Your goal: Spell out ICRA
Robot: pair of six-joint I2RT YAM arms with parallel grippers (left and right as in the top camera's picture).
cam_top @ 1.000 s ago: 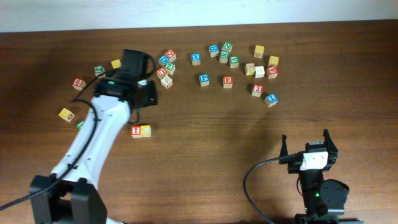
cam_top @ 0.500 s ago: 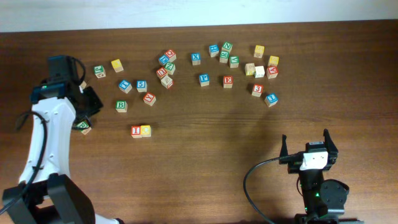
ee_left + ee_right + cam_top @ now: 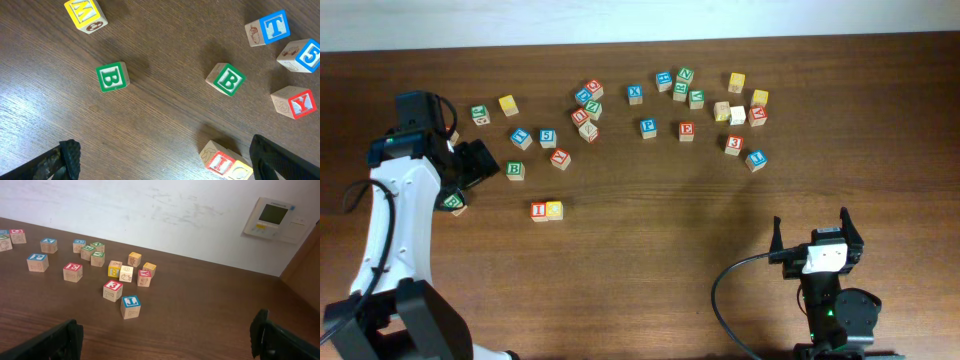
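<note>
The red-printed I cube (image 3: 539, 211) and the yellow-faced C cube (image 3: 555, 209) sit touching side by side, left of centre. In the left wrist view the I cube (image 3: 220, 161) and C cube (image 3: 241, 173) lie at the bottom edge, just inside the right finger (image 3: 280, 160). My left gripper (image 3: 488, 163) (image 3: 170, 167) hovers open and empty, left of a green B cube (image 3: 516, 170). A red-topped cube (image 3: 757, 115) (image 3: 144, 276) in the back right cluster may be the A. I cannot read which green cube is the R. My right gripper (image 3: 812, 230) (image 3: 167, 340) is open and empty near the front right.
A second green B cube (image 3: 453, 203) lies by the left arm. Blue T (image 3: 267, 27), blue 5 (image 3: 300, 55) and red Y (image 3: 295, 102) cubes lie right of the left gripper. Several more cubes are scattered along the back, including a red E (image 3: 686, 131) and blue L (image 3: 131, 305).
The left arm swung from the back middle to the table's left side, uncovering several cubes. Its jaws went from shut to wide open. The right arm has not moved.
</note>
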